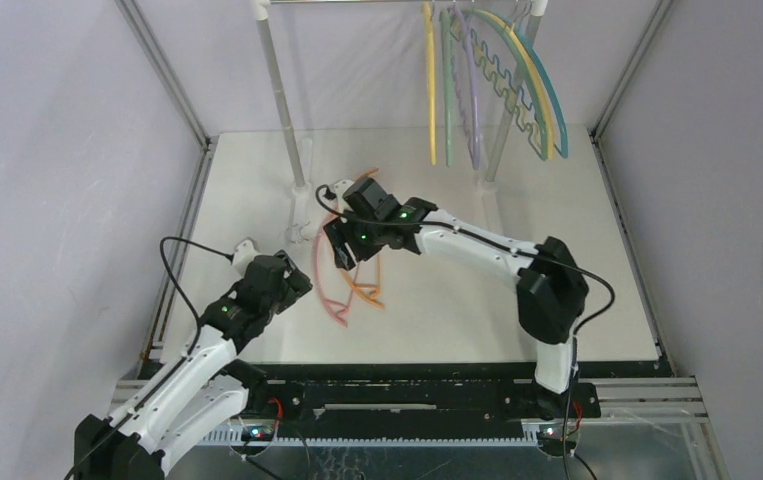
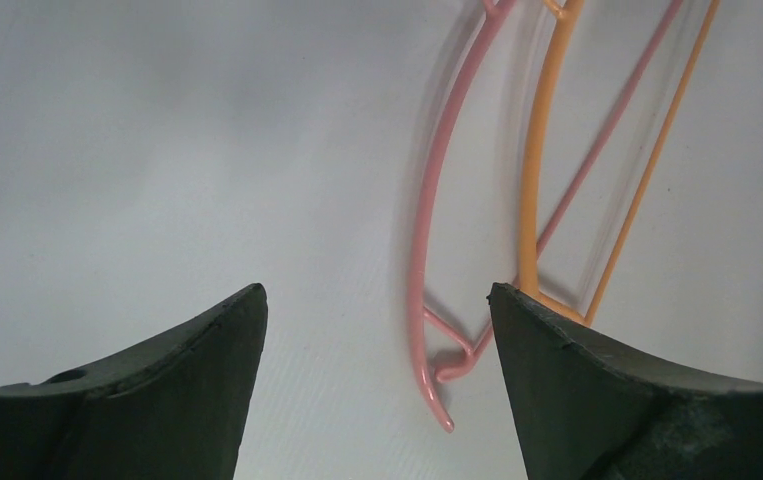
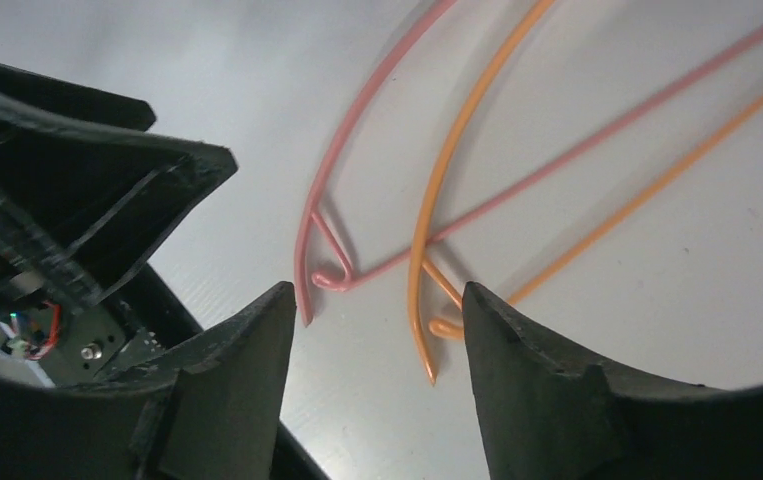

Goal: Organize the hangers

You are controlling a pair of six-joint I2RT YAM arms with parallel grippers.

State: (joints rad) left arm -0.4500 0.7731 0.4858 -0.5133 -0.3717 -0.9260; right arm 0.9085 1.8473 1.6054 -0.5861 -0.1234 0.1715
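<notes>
Right gripper is hovering open and empty over the pink hanger and orange hanger; left gripper is gaping too. Pinching one bar only looks wisest.

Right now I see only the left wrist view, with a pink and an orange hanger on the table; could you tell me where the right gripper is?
Observer: The right gripper is open and empty, poised over that pink hanger and orange hanger, farther up the table than your left gripper.
Operator: Thank you. Has anything been hung up yet?
Observer: Yes, about five hangers hang bunched at the right end of the rail frame.
</notes>
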